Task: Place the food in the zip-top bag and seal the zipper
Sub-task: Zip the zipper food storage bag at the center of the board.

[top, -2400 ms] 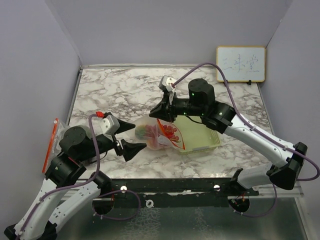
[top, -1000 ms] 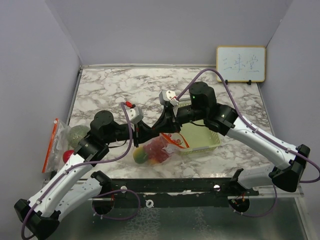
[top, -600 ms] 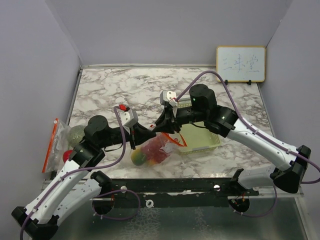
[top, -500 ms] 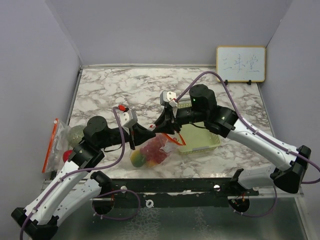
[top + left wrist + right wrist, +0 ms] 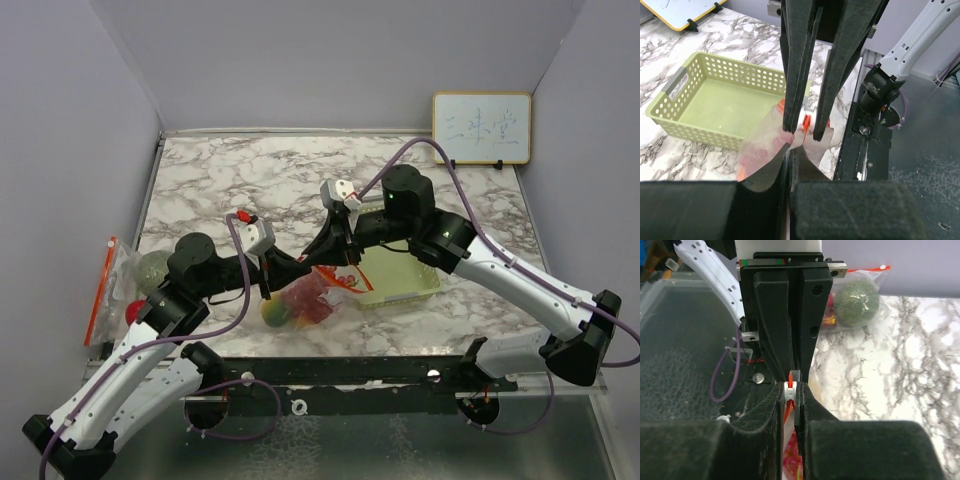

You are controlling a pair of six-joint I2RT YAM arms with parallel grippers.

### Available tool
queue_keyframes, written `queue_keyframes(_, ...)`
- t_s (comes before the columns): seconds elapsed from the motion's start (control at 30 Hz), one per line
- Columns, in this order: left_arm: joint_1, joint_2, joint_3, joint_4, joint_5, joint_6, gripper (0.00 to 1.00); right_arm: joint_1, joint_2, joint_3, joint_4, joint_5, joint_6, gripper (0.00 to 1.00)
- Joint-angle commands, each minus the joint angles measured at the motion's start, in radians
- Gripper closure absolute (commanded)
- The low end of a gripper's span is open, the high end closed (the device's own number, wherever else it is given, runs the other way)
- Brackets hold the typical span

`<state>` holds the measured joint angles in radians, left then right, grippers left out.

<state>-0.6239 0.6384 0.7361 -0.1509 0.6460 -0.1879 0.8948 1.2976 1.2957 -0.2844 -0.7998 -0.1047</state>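
Right gripper (image 5: 791, 388): jaws pressed together on the orange zipper (image 5: 788, 412) strip, which stands on edge between the pads. Left gripper (image 5: 791, 154): jaws also closed, pinching the clear film of the zip-top bag (image 5: 760, 147) just below the opposing fingers. The two grippers meet nose to nose, almost touching.

Bag sags from this double pinch. Small fruits (image 5: 300, 300), red with one yellow-green, are bunched at its bottom, just beside the pale green tray (image 5: 405, 285). Cannot tell whether the bottom rests on the table (image 5: 230, 180).

Melon (image 5: 856, 300) and a red fruit (image 5: 133, 312) lie well apart at the left edge, inside a second bag (image 5: 105, 270).

Judgement: the step in hand is sealing.
- Left should act as a fixed anchor.
- Right should slide away along the strip under steady squeeze, keeping the track straight and taut.
- Slack or film folded into the track would leave a gap.
- The fruit's weight may drag the strip out of the pads.
- Not visible here whether the track is mated.
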Motion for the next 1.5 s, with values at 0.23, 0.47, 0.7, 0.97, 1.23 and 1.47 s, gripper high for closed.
queue_keyframes(0.23, 0.000, -0.043, 0.004, 0.042, -0.050, -0.005, 1.00, 0.000, 0.042, 0.034, -0.023, 0.034, 0.033, 0.98)
queue_keyframes(0.47, -0.001, -0.116, 0.039, -0.044, -0.115, 0.023, 1.00, -0.031, 0.008, -0.012, -0.067, 0.185, 0.017, 0.98)
queue_keyframes(0.7, 0.000, -0.155, 0.063, -0.091, -0.169, 0.042, 1.00, -0.057, -0.007, -0.039, -0.070, 0.150, 0.010, 0.98)
queue_keyframes(0.97, -0.001, -0.187, 0.094, -0.122, -0.292, 0.065, 1.00, -0.060, 0.021, -0.075, -0.095, 0.124, -0.001, 0.98)
queue_keyframes(1.23, -0.001, -0.268, 0.154, -0.171, -0.631, 0.107, 1.00, -0.105, 0.009, -0.171, -0.050, 0.130, 0.015, 0.98)
queue_keyframes(1.47, -0.002, -0.297, 0.146, -0.161, -0.776, 0.104, 1.00, -0.118, 0.010, -0.217, -0.047, 0.205, 0.020, 0.98)
